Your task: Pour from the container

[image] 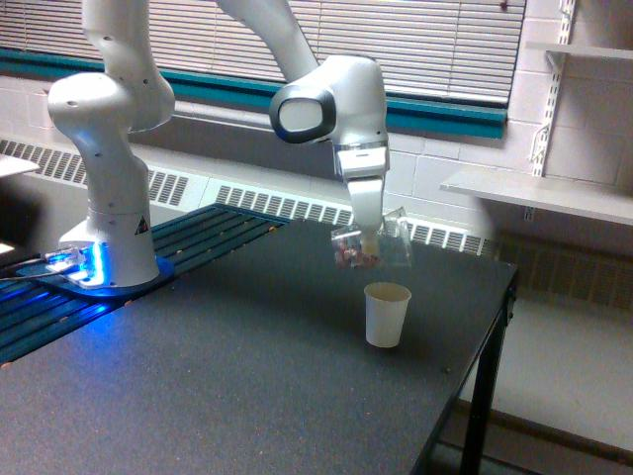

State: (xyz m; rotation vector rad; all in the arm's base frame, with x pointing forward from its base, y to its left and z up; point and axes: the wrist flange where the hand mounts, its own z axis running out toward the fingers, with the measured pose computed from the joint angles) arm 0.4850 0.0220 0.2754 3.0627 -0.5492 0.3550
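End effector (370, 240) holds tilted container (368, 247); apparently unlabelled.

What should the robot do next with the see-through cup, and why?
Probably tip the container further. The gripper holds it tilted just above the paper cup, the reddish bits sit inside it, and nothing shows falling yet.

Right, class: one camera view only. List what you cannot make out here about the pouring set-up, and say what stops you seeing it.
All in the exterior view:
- Inside of the white paper cup: its own wall hides the bottom, so whether anything is in it is unknown.
- Gripper fingers: blurred against the clear container; the exact hold is unclear.
- The brownish-red bits: too small and blurred to identify.
- Table: cut off by the lower and left edges.
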